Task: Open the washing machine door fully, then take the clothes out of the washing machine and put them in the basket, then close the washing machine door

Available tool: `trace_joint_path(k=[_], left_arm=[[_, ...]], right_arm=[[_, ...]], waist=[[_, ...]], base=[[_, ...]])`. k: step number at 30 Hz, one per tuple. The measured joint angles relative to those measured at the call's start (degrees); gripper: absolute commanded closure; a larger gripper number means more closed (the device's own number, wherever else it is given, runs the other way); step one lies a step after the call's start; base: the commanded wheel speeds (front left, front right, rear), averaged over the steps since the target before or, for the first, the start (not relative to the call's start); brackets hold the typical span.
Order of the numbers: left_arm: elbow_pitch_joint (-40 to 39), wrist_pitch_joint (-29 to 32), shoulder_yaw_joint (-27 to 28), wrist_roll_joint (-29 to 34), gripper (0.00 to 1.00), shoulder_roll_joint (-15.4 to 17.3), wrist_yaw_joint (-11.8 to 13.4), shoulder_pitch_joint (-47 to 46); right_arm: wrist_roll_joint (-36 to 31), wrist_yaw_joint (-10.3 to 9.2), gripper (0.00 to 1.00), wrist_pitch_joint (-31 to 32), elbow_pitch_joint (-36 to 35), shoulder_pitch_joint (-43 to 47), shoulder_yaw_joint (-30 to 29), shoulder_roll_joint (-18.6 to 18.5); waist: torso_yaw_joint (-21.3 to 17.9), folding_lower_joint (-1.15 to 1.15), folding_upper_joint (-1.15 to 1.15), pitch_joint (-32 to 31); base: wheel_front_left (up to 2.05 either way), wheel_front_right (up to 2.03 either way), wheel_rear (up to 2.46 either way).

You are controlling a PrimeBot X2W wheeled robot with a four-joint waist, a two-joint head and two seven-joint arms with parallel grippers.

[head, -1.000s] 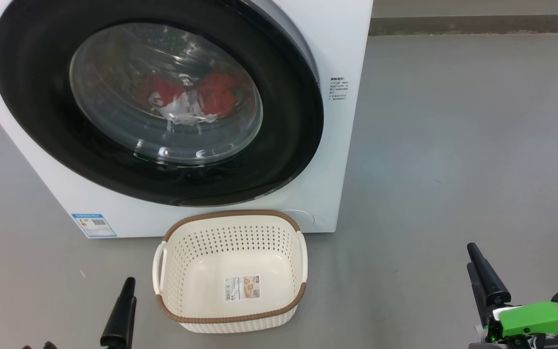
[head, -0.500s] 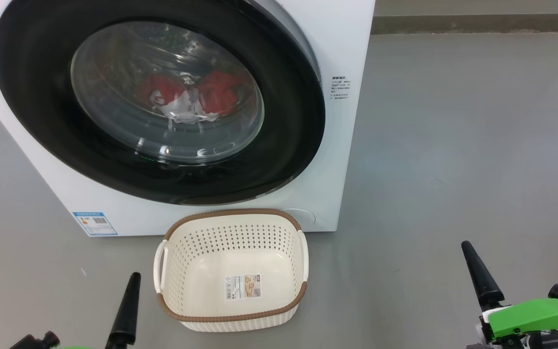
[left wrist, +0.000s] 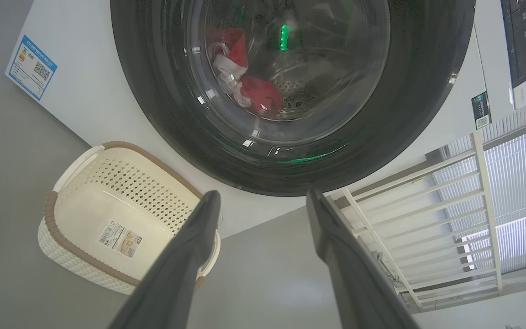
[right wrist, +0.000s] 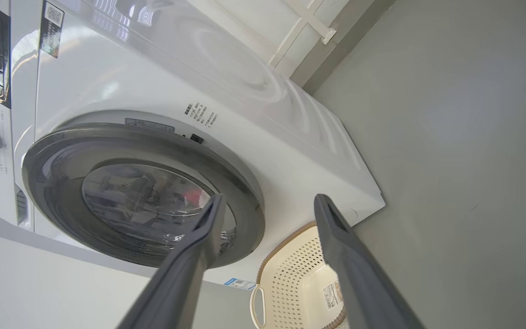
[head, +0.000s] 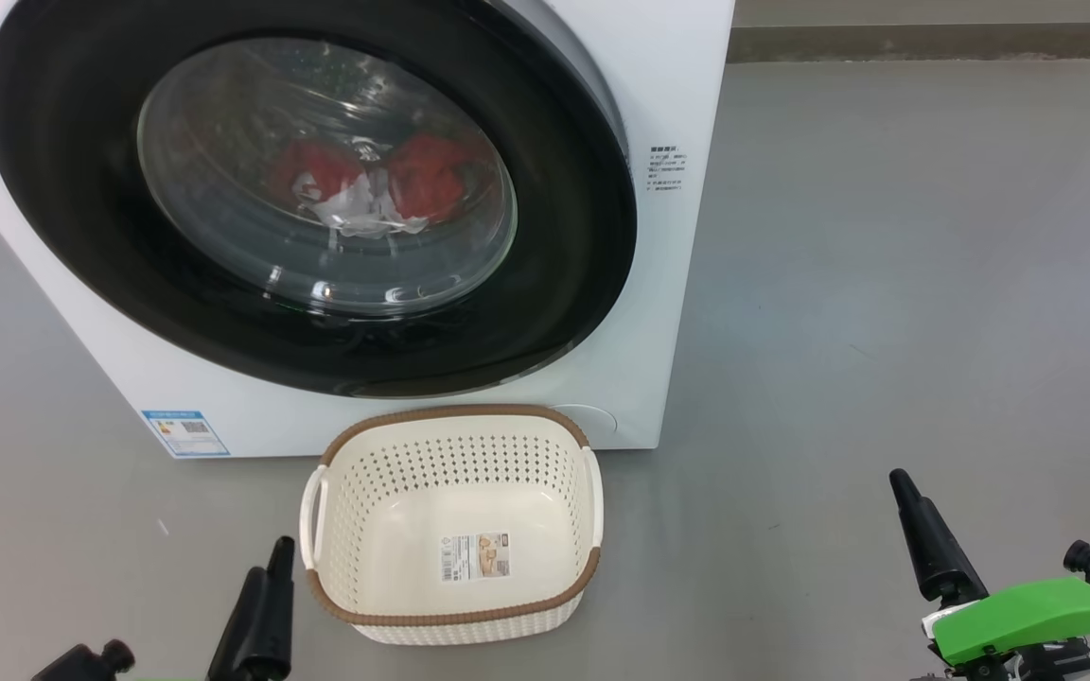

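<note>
The white washing machine (head: 668, 284) stands ahead on the floor. Its round black washing machine door (head: 81, 227) covers the front, and I cannot tell whether it is latched. Behind the glass window lie the red and white clothes (head: 417, 184), also seen as clothes (left wrist: 254, 89) in the left wrist view. The cream basket (head: 455, 426) with a brown rim sits empty on the floor just before the machine. My left gripper (left wrist: 263, 196) is open and holds nothing, low at the left of the basket. My right gripper (right wrist: 268, 199) is open and empty, far to the right on the floor side.
Grey floor (head: 886, 284) stretches to the right of the machine up to a wall skirting (head: 933, 43). A blue label sticker (head: 184, 433) sits at the machine's lower left corner. A white railing and blinds (left wrist: 427, 219) show beside the machine.
Both grippers have edged inward in the head view: the left finger toward the basket, the right finger slightly left. The door, clothes and basket have not moved.
</note>
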Motion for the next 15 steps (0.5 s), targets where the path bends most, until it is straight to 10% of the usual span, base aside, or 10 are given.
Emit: trace_joint_path(k=[15], left_arm=[[-1.78,-2.7,-1.54,12.51,0.0,0.05,1.04,0.14]], right_arm=[[-11.01,0.0,0.0,-2.57,-0.15,0.01,2.02,-0.99]], waist=[[-0.01,0.0,0.0,0.28]], base=[[0.0,0.0,0.0]])
